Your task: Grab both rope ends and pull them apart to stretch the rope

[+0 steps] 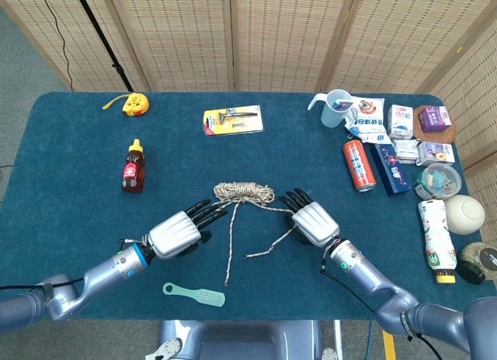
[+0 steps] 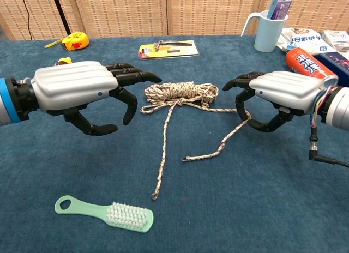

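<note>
The speckled rope [image 1: 244,192] lies coiled at the table's middle, also seen in the chest view as a bundle [image 2: 180,92]. One loose end [image 2: 154,196] trails toward the front; a second end [image 2: 185,158] lies right of it. My right hand [image 1: 314,222] [image 2: 278,89] is just right of the coil, and it pinches the strand leading to the second end between thumb and a curled finger. My left hand [image 1: 180,233] [image 2: 82,92] hovers left of the coil with fingers spread and nothing in it, fingertips close to the rope but apart from it.
A green brush [image 1: 194,294] lies near the front edge below my left hand. A sauce bottle [image 1: 133,167] and yellow tape measure [image 1: 136,104] sit at the left, a razor pack [image 1: 232,120] at the back. A cup [image 1: 335,109], red can [image 1: 359,164] and several packages crowd the right.
</note>
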